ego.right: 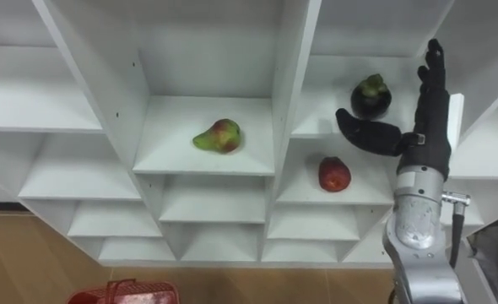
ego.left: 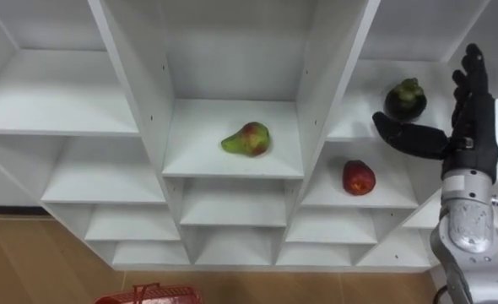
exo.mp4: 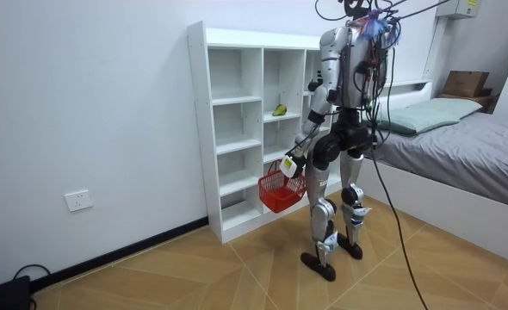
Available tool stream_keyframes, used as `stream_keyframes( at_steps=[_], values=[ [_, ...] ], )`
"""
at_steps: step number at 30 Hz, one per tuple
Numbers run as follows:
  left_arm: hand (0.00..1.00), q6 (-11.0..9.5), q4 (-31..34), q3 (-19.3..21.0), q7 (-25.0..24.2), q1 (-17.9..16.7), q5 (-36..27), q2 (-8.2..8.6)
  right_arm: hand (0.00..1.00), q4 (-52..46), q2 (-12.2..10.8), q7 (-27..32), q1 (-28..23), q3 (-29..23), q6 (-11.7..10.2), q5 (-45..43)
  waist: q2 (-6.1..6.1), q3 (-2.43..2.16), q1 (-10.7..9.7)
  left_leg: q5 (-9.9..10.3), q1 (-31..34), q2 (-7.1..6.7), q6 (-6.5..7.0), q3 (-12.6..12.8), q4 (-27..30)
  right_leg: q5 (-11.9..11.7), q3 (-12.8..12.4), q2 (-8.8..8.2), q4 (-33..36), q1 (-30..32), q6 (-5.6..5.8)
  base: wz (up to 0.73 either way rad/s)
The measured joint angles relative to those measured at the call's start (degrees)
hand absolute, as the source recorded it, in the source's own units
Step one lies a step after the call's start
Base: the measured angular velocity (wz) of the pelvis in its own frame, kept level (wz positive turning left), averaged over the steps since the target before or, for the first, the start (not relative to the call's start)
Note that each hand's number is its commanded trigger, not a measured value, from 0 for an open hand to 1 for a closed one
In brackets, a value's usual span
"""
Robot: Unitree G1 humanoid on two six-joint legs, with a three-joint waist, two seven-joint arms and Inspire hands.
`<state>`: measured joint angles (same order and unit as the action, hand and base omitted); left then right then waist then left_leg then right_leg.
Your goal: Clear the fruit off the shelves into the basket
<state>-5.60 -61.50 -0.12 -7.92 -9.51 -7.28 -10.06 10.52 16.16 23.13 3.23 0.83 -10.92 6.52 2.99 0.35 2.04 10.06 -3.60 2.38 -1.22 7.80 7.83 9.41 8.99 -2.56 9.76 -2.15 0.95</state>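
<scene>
White closet [ego.left: 200, 145], pear [ego.left: 247, 139], mangosteen [ego.left: 405, 100], red fruit [ego.left: 359, 177] below, perhaps apple

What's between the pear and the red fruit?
Only the closet's white upright divider, seen in the left eye view: pear left of it, red fruit right.

A white closet [exo.mp4: 199, 129] of open compartments stands against a plain white wall [exo.mp4: 90, 103]. The wooden floor [exo.mp4: 194, 275] is laid in herringbone. A socket [exo.mp4: 78, 201] sits low on the left, and a grey bed [exo.mp4: 478, 146] lies on the right.
</scene>
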Motion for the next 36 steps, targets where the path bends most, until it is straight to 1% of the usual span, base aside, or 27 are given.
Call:
stream_keyframes(
  at_steps=[1,6,8,10,12,16,20,23,26,27,28,30,33,36],
  values=[
    [1.0,0.3,0.1,0.0,0.0,0.0,0.0,0.0,0.0,0.1,0.0,0.0,0.3,0.0,0.6,0.0,0.0,0.0,0.1,0.0,0.1,0.0,0.0,-0.2,0.0,0.0,0.0,0.0,0.0,0.0,0.0,0.0],
    [1.0,0.3,0.3,0.0,0.0,0.0,0.2,0.01,0.0,0.1,0.0,0.0,0.5,0.0,0.6,0.0,0.02,0.0,0.1,0.0,0.2,0.0,0.0,-0.4,0.0,0.0,0.3,-0.01,0.0,0.0,0.0,0.02],
    [1.0,0.3,0.4,-0.1,0.1,-0.1,0.3,-0.1,0.0,1.3,0.0,-0.2,1.7,0.0,0.6,0.0,0.02,0.0,0.0,0.0,0.2,-0.01,0.0,-0.5,0.1,0.0,0.5,-0.04,0.0,0.0,0.0,0.0],
    [1.0,0.3,0.5,-0.1,0.1,-0.1,0.6,-0.14,0.0,4.0,0.5,-0.4,4.1,-0.1,0.6,0.2,0.05,0.02,-0.2,0.0,0.3,-0.01,0.0,-0.5,0.3,0.0,0.5,-0.06,0.0,0.0,-0.01,0.0],
    [1.0,0.3,0.7,-0.1,0.0,-0.1,0.7,-0.14,0.0,4.8,1.2,-0.5,4.9,-0.1,0.6,0.1,0.05,0.02,-0.1,0.0,0.6,-0.01,0.0,-0.6,0.5,0.0,0.6,-0.08,0.0,0.0,-0.01,0.05],
    [1.0,0.5,1.7,0.0,0.0,-0.2,0.9,-0.14,0.0,4.9,2.4,-1.1,5.3,-0.1,0.6,-0.6,0.12,0.06,0.1,0.0,1.0,-0.01,0.0,-1.0,0.7,0.0,0.9,-0.09,0.0,0.1,-0.01,0.04],
    [1.0,0.8,2.5,0.1,-0.2,-0.5,1.9,-0.3,0.0,5.0,2.6,-2.6,5.4,-0.1,1.0,-2.3,0.32,0.17,0.1,0.0,0.9,-0.03,0.0,-1.0,0.7,0.0,0.9,-0.09,0.0,0.1,-0.01,0.0],
    [1.0,1.2,2.5,0.2,-0.4,-0.1,2.9,-0.39,0.0,6.8,2.6,-3.5,5.6,-0.1,1.0,-2.9,0.53,0.16,0.4,0.0,1.0,-0.03,0.0,-1.0,0.8,0.0,0.9,-0.1,0.0,0.1,-0.02,0.0],
    [1.0,1.6,2.5,0.6,-0.5,0.0,3.1,-0.37,0.0,10.6,3.0,-4.9,7.0,-0.1,1.2,-2.8,0.58,0.16,0.9,0.0,1.0,-0.04,0.0,-1.0,0.8,0.0,0.8,-0.1,0.0,0.2,-0.04,0.0],
    [1.0,1.6,2.5,0.9,-0.6,0.0,3.2,-0.36,0.0,11.2,3.7,-5.5,7.4,-0.1,1.4,-2.8,0.58,0.16,1.0,0.0,1.0,-0.04,0.0,-1.2,0.8,0.0,0.8,-0.1,0.0,0.2,-0.04,0.0],
    [1.0,1.9,2.5,1.1,-0.6,0.0,3.2,-0.36,0.0,11.3,4.2,-5.8,7.7,-0.1,2.1,-2.8,0.59,0.16,1.1,0.0,1.0,-0.03,0.0,-1.2,0.8,0.0,0.8,-0.1,0.0,0.2,-0.04,0.0],
    [1.0,2.1,2.5,1.3,-0.6,0.0,3.2,-0.36,0.0,11.3,4.5,-6.4,8.1,-0.4,2.3,-2.8,0.62,0.14,1.3,0.0,1.1,-0.04,0.0,-1.3,0.8,0.0,0.9,-0.1,0.0,0.2,-0.04,0.02],
    [1.0,2.8,2.6,1.9,-0.7,0.0,3.2,-0.36,0.0,12.0,4.5,-7.5,8.1,-0.4,2.3,-2.7,0.73,0.04,1.4,0.0,1.1,-0.04,0.0,-1.5,0.9,0.0,1.0,-0.1,-0.1,0.0,-0.05,0.03],
    [1.0,3.2,2.6,1.9,-0.6,0.0,3.0,-0.36,0.0,13.6,4.5,-8.2,8.1,-0.5,3.0,-2.7,0.62,-0.01,1.1,0.0,1.1,-0.05,0.0,-1.7,1.0,-0.1,1.3,-0.18,0.0,-0.1,-0.09,0.01]
  ],
)
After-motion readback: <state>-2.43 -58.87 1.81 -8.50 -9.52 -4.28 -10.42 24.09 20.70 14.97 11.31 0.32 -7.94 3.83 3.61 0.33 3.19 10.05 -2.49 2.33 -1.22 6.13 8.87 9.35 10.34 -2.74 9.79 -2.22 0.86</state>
